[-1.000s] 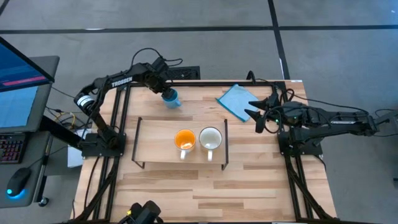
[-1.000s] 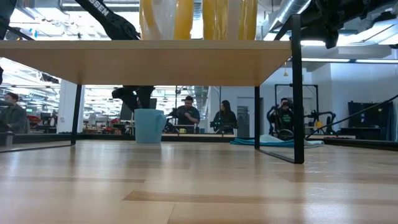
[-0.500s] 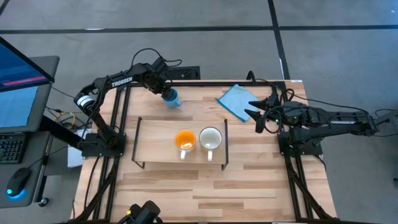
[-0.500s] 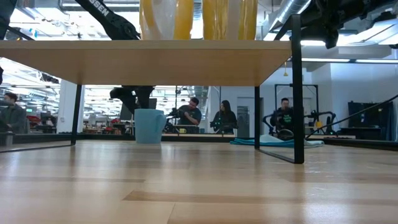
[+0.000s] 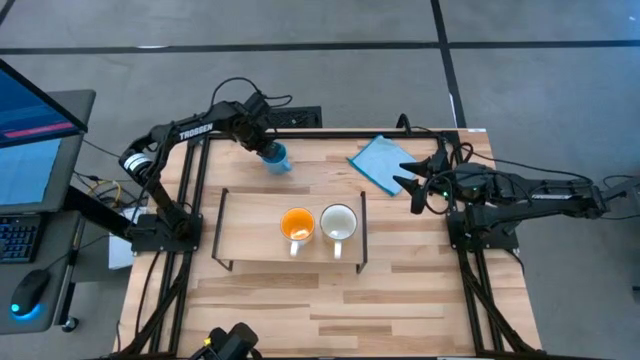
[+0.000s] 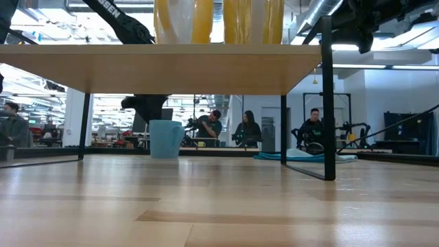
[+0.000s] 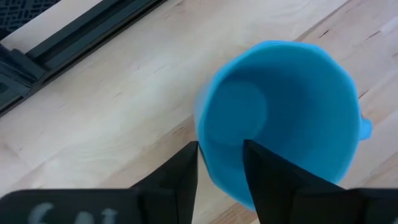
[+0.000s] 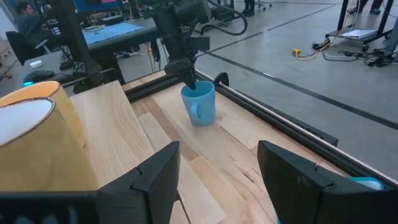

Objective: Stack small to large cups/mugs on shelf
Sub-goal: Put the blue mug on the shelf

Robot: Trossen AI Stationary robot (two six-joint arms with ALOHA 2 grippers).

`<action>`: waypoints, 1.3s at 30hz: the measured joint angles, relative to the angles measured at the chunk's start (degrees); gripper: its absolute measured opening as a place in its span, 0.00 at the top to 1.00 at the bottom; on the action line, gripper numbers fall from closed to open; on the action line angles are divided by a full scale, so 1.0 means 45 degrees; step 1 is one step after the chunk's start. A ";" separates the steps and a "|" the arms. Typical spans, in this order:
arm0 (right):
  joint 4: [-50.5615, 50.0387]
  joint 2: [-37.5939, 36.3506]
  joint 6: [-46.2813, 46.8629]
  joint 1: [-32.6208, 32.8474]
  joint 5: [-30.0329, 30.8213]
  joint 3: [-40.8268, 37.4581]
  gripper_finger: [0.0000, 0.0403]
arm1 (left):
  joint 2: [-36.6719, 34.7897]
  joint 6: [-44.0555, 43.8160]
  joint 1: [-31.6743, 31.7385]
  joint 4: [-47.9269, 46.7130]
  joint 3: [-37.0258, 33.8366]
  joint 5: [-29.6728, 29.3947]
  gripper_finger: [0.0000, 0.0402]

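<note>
Almost nothing has moved over the last second: left gripper [image 5: 268, 152] stays at the small blue handled mug [image 5: 277, 158] on the tabletop behind the low light-wood shelf [image 5: 250, 232], fingers [image 7: 180, 174] straddling its rim, narrow. Orange mug [image 5: 297, 225] and white mug [image 5: 339, 223] already shelved. Right gripper [image 5: 412, 180] waits, spread wide. Lift appears imminent.

Two dark, near-black jointed arms, white block lettering along the left arm [image 5: 190, 131], black cables looping from its upper joints, slim tubular right arm [image 5: 540, 190], matte black wedge-shaped fingers [image 8: 155, 171], black frame bases.
</note>
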 joint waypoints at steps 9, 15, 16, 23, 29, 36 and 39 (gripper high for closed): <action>0.0104 0.0000 -0.0001 0.0000 0.0000 0.0000 0.41 | 0.0000 0.0191 -0.0005 -0.0087 0.0000 0.0024 0.66; 0.0438 0.0001 -0.0010 0.0000 0.0000 0.0000 0.41 | -0.0003 0.0189 -0.0005 -0.0102 0.0000 0.0034 0.69; 0.0489 0.0000 -0.0010 0.0000 0.0000 0.0000 0.41 | -0.0005 0.0189 -0.0005 -0.0102 0.0000 0.0034 0.71; 0.0557 0.0002 -0.0010 0.0000 0.0000 0.0000 0.41 | -0.0005 0.0194 -0.0005 -0.0102 0.0000 -0.0005 0.85; 0.0557 0.0005 -0.0010 0.0000 0.0000 0.0000 0.41 | -0.0009 0.0261 -0.0005 -0.0094 0.0004 -0.0238 0.97; 0.0557 0.0000 -0.0010 0.0000 -0.0005 0.0000 0.41 | -0.0015 0.1182 -0.0005 -0.0097 0.0005 -0.0118 0.97; 0.0557 0.0000 -0.0009 0.0000 -0.0005 0.0000 0.41 | -0.0015 0.1570 -0.0005 -0.0136 0.0005 0.0100 0.97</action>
